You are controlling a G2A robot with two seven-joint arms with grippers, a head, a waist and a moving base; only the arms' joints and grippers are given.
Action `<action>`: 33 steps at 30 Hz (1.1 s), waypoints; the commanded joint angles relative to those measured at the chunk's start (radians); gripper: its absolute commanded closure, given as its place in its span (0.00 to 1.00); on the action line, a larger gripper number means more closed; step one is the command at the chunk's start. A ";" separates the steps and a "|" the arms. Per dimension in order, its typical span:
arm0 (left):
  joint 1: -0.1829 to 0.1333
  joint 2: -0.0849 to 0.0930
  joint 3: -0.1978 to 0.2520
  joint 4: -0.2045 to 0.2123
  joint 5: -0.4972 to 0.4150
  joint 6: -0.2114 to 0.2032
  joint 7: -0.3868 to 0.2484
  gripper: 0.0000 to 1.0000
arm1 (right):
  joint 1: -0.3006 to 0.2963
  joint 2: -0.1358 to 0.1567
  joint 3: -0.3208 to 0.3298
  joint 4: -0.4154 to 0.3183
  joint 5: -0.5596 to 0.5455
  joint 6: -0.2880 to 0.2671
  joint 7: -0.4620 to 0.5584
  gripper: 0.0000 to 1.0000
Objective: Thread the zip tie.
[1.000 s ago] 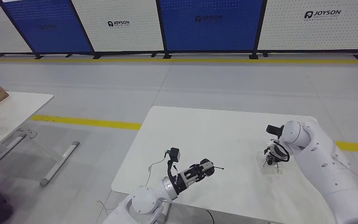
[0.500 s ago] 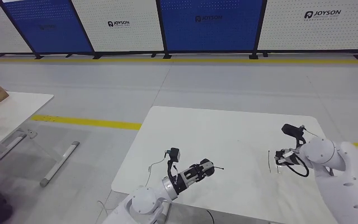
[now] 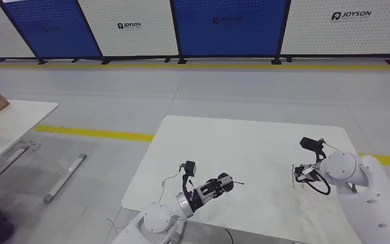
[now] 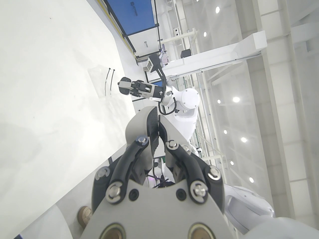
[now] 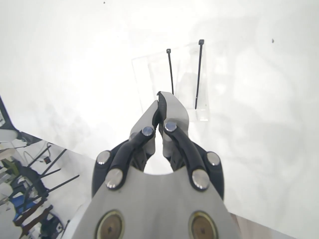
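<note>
Step in hand, as judged: preparation, nothing threaded yet. Left end effector [image 4: 157,115] is closed on a zip tie [image 3: 236,182] above the worktop [image 3: 244,146]. Right end effector [image 5: 160,98] is closed, apparently empty, over two spare ties [image 5: 198,73] on a clear plate [image 5: 142,75]. Next: right must open for a grasp. One spare tie's end is hidden; the held tie's head is indistinct.
</note>
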 commanded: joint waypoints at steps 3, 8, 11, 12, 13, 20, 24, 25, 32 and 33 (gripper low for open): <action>0.000 0.000 0.000 0.000 0.000 0.000 0.000 1.00 | 0.029 0.022 -0.041 0.002 0.049 -0.031 0.000 0.00; 0.000 0.000 0.000 0.000 0.000 0.000 0.000 1.00 | 0.041 0.042 -0.062 -0.009 0.080 -0.031 0.000 0.00; 0.000 0.000 0.000 0.000 0.000 0.000 0.000 1.00 | 0.041 0.042 -0.062 -0.009 0.080 -0.031 0.000 0.00; 0.000 0.000 0.000 0.000 0.000 0.000 0.000 1.00 | 0.041 0.042 -0.062 -0.009 0.080 -0.031 0.000 0.00; 0.000 0.000 0.000 0.000 0.000 0.000 0.000 1.00 | 0.041 0.042 -0.062 -0.009 0.080 -0.031 0.000 0.00; 0.000 0.000 0.000 0.000 0.000 0.000 0.000 1.00 | 0.035 0.049 -0.053 -0.007 0.107 -0.134 0.000 0.00; 0.000 0.000 0.000 0.000 0.000 0.000 0.000 1.00 | 0.091 0.056 -0.106 0.058 0.133 -0.166 0.000 0.00; 0.000 0.000 0.000 0.000 0.000 0.000 0.000 1.00 | 0.106 0.058 -0.127 0.073 0.138 -0.172 0.000 0.00; 0.000 0.000 0.000 0.000 0.000 0.000 0.000 1.00 | 0.176 0.067 -0.234 0.143 0.161 -0.235 0.000 0.00; 0.000 0.000 0.000 0.000 0.000 0.000 0.000 1.00 | 0.176 0.067 -0.234 0.143 0.161 -0.235 0.000 0.00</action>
